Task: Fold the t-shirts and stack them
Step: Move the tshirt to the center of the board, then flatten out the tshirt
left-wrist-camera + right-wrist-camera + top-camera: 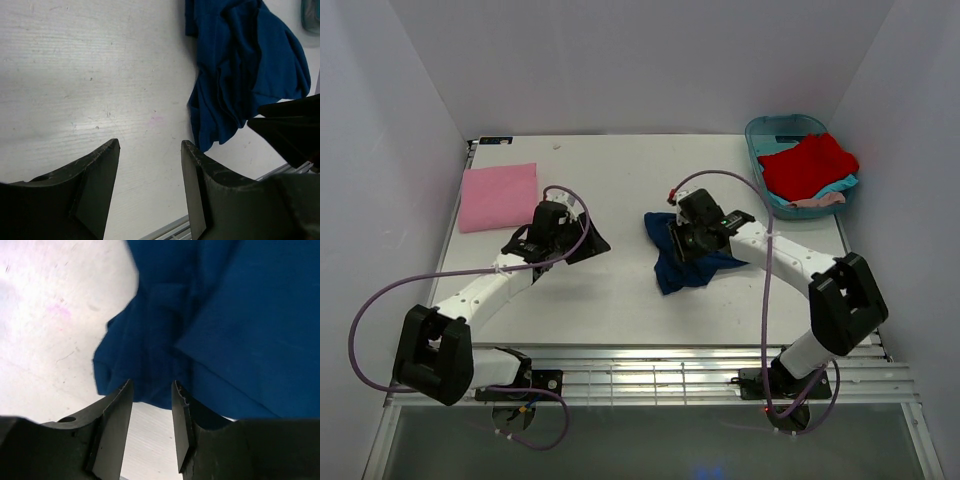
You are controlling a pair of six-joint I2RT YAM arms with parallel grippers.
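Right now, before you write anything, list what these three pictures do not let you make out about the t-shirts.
Navy t-shirt: any print; crumpled in all views, and the right gripper covers part of it in the top view.
Its full outline: cut off by both wrist views' edges.
Clothes under the red t-shirt in the tub: only slivers show, top view.
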